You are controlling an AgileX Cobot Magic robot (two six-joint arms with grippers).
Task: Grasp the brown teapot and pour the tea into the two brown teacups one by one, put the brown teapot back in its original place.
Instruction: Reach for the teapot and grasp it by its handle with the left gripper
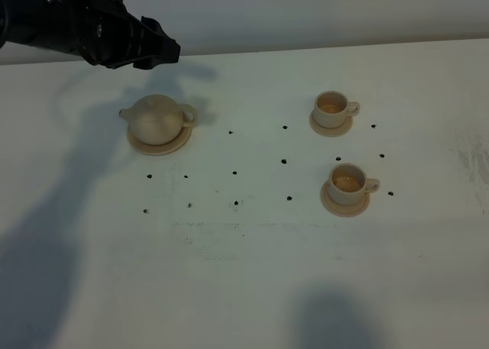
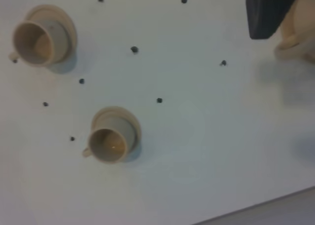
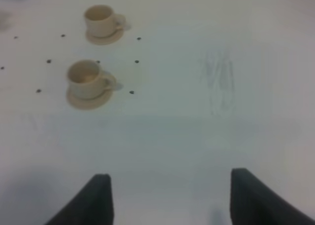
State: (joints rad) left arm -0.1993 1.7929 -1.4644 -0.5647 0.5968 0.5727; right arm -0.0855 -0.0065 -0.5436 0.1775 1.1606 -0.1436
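The brown teapot (image 1: 157, 120) sits with its lid on, on its wide saucer (image 1: 177, 145), at the left of the table. The two brown teacups stand on small saucers at the right, one farther back (image 1: 332, 108) and one nearer (image 1: 348, 182). My left gripper (image 1: 168, 53) hovers behind and above the teapot, holding nothing. Its wrist view shows one dark finger (image 2: 268, 13), an edge of the teapot (image 2: 301, 30) and both cups (image 2: 37, 38) (image 2: 110, 141). My right gripper (image 3: 170, 176) stands open over bare table, well short of the cups (image 3: 86, 80) (image 3: 101, 20).
Small black dots (image 1: 235, 203) are scattered over the white table (image 1: 244, 288) between teapot and cups. A faint scuff mark (image 1: 472, 154) lies at the far right. The table's back edge meets a grey wall (image 1: 321, 13).
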